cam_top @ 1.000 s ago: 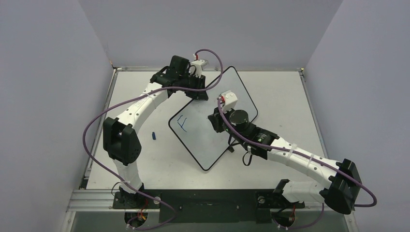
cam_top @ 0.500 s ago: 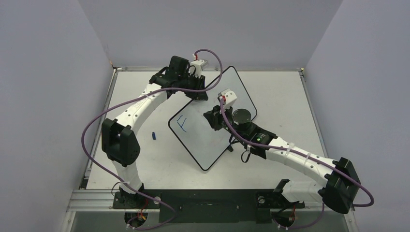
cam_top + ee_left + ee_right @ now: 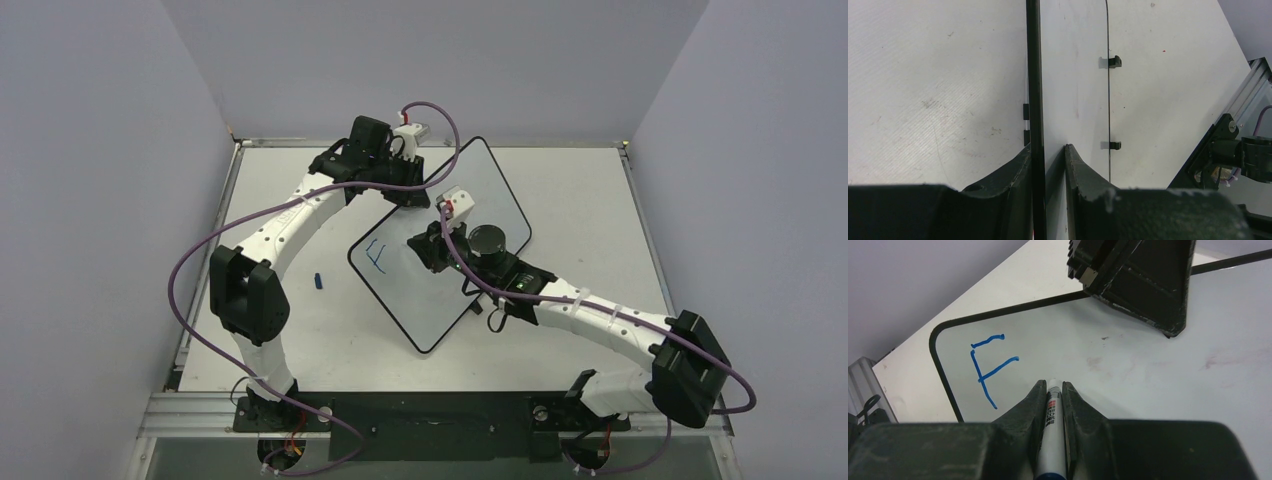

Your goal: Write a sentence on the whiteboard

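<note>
From above, our right gripper (image 3: pixel 428 248) had slid left across the whiteboard (image 3: pixel 410 295), which lay mid-table, toward the sentence (image 3: pixel 377 257), so far only a blue "F". In the left wrist view, our left gripper (image 3: pixel 1047 162) pinched the whiteboard's black edge. In the right wrist view, the right fingers, set narrow, clamped a marker (image 3: pixel 1051 440), its tip just beside the F, likely placed for the next letter. We couldn't read its label.

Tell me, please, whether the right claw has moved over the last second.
Yes. The right claw, holding the marker, has shifted left across the whiteboard, closer to the blue F.
</note>
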You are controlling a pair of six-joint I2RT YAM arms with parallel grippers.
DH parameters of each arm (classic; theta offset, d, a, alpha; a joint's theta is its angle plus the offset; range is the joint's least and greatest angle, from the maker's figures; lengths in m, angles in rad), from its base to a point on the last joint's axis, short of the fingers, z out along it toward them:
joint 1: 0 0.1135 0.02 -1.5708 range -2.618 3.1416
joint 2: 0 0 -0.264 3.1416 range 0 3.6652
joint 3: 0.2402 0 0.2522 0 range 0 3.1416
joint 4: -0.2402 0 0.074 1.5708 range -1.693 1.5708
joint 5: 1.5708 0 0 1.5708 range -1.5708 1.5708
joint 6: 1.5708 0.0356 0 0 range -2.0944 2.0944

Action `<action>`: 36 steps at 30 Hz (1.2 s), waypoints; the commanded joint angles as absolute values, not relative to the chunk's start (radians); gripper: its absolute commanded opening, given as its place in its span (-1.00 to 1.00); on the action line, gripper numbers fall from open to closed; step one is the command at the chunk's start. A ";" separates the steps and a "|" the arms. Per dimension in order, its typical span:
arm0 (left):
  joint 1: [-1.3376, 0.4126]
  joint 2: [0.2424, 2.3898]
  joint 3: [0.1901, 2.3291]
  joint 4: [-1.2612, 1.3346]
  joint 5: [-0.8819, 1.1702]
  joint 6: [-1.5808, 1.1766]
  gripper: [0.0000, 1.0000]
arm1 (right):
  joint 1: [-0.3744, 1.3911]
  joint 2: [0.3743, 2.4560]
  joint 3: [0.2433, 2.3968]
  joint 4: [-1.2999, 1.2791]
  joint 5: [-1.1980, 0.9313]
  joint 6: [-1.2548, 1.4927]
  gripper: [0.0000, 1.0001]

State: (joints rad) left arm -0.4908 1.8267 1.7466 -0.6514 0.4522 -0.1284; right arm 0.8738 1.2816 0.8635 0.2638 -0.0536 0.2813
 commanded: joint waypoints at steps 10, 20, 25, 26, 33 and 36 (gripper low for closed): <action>-0.489 1.766 1.758 -0.571 0.379 -0.085 -1.00 | 0.902 1.326 0.923 0.370 -0.068 0.317 -1.00; -0.489 1.765 1.752 -0.562 0.383 -0.090 -1.00 | 0.901 1.329 0.924 0.384 -0.030 0.323 -1.00; -0.489 1.759 1.745 -0.561 0.383 -0.091 -1.00 | 0.900 1.348 0.944 0.383 -0.013 0.326 -1.00; -0.489 1.757 1.743 -0.560 0.382 -0.091 -1.00 | 0.900 1.351 0.947 0.378 -0.012 0.327 -1.00; -0.489 1.755 1.738 -0.556 0.382 -0.092 -1.00 | 0.902 1.373 0.969 0.370 -0.041 0.322 -1.00; -0.489 1.753 1.735 -0.553 0.382 -0.092 -1.00 | 0.906 1.377 0.968 0.369 -0.055 0.317 -1.00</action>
State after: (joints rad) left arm -0.4938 1.8149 1.7302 -0.6392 0.4408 -0.1379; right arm 0.8978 1.3682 0.9279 0.3222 -0.0322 0.3233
